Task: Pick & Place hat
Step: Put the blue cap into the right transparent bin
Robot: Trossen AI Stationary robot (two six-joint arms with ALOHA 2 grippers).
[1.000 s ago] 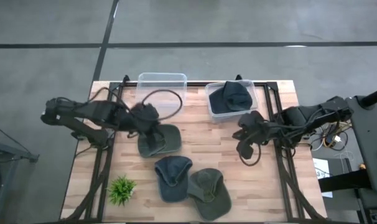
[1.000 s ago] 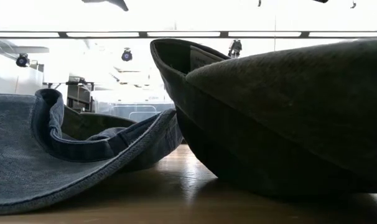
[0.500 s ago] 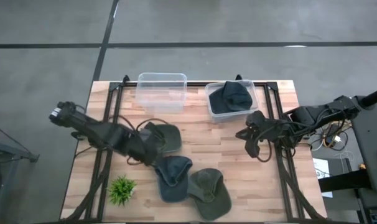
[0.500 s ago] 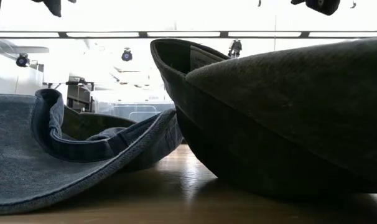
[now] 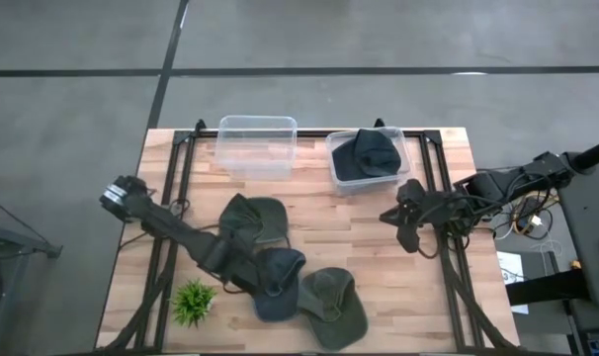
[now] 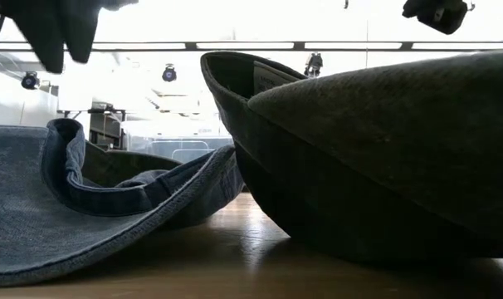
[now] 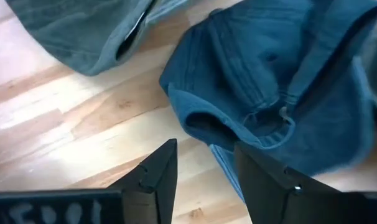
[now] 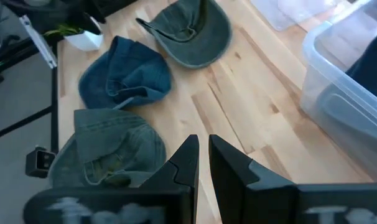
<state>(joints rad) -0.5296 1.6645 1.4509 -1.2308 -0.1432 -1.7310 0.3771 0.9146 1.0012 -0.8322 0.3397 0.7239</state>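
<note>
The left pincer (image 7: 204, 180) hangs over the wooden surface (image 5: 309, 225) with its fingers apart and nothing between them, the blue denim hat (image 7: 282, 81) lying just ahead of its tips. This looks like the approach step: next it should drop over the hat's brim, close, then carry it toward the empty clear bin (image 5: 257, 146). A green hat (image 5: 252, 220) lies behind that pincer and another green hat (image 5: 334, 305) beyond the blue one. The right pincer (image 5: 402, 223) waits with fingers together, empty, beside the bin holding a dark hat (image 5: 368, 154). A second ago the left pincer was over the first green hat; it has since swung down to the blue one.
</note>
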